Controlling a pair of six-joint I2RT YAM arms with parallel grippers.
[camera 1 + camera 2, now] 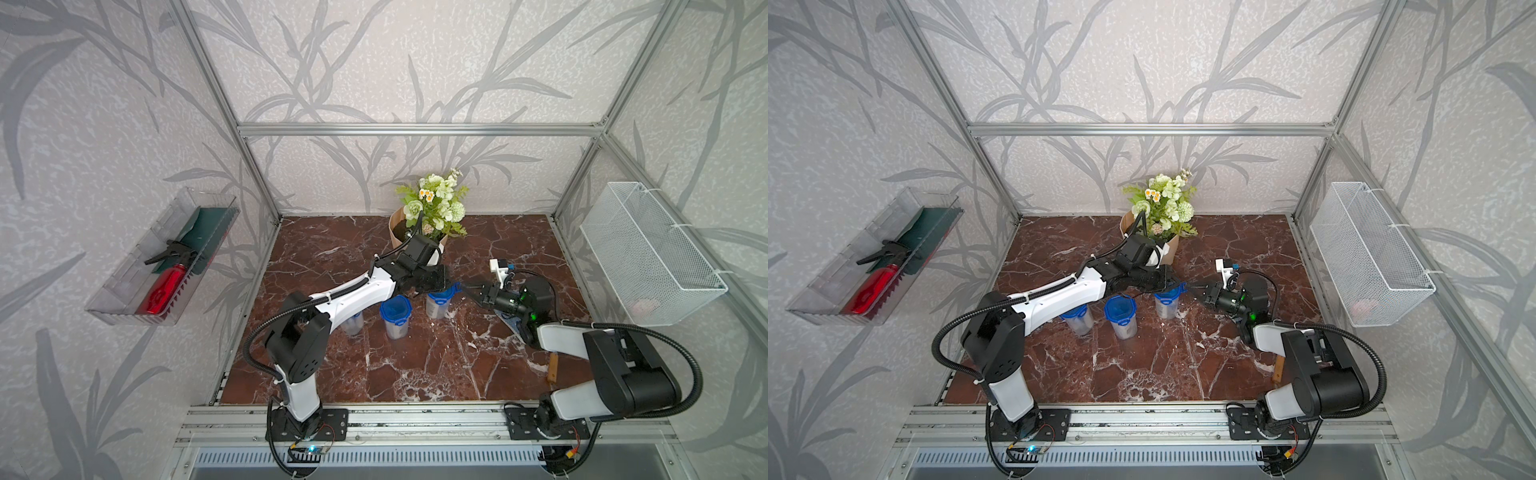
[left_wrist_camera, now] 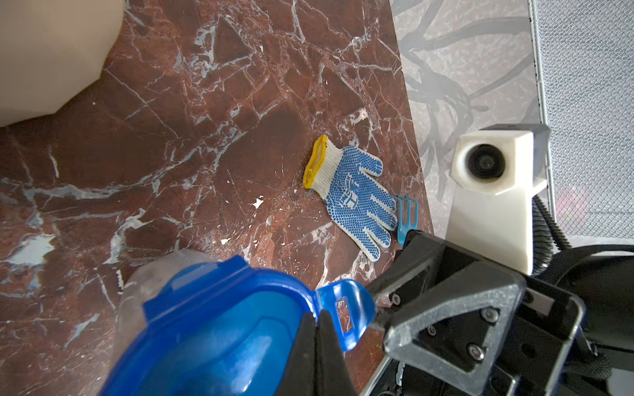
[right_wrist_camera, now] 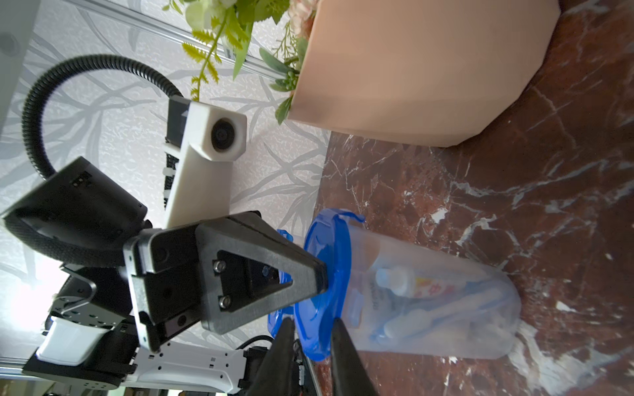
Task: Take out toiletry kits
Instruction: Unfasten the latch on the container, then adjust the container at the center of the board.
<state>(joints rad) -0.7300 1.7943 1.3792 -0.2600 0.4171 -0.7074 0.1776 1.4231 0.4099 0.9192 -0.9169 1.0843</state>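
Three clear jars with blue clip lids stand mid-table: the right jar (image 1: 437, 306) (image 3: 446, 295), the middle jar (image 1: 395, 316), and a left jar (image 1: 353, 323) half hidden under my left arm. The toiletry kits show only through the right jar's wall, as a white tube and a toothbrush (image 3: 404, 284). My left gripper (image 2: 317, 324) (image 1: 449, 286) is shut, its tips resting on that jar's lid (image 2: 219, 325) beside a raised clip (image 2: 343, 308). My right gripper (image 3: 313, 322) (image 1: 463, 286) is partly open at this clip, with its fingers apart.
A flower pot (image 1: 415, 243) stands just behind the jars. A blue-dotted glove (image 2: 353, 195) and a small blue rake (image 2: 406, 212) lie by the right edge. A wire basket (image 1: 648, 253) hangs on the right wall. A clear tray (image 1: 124, 291) holding a red sprayer hangs on the left wall.
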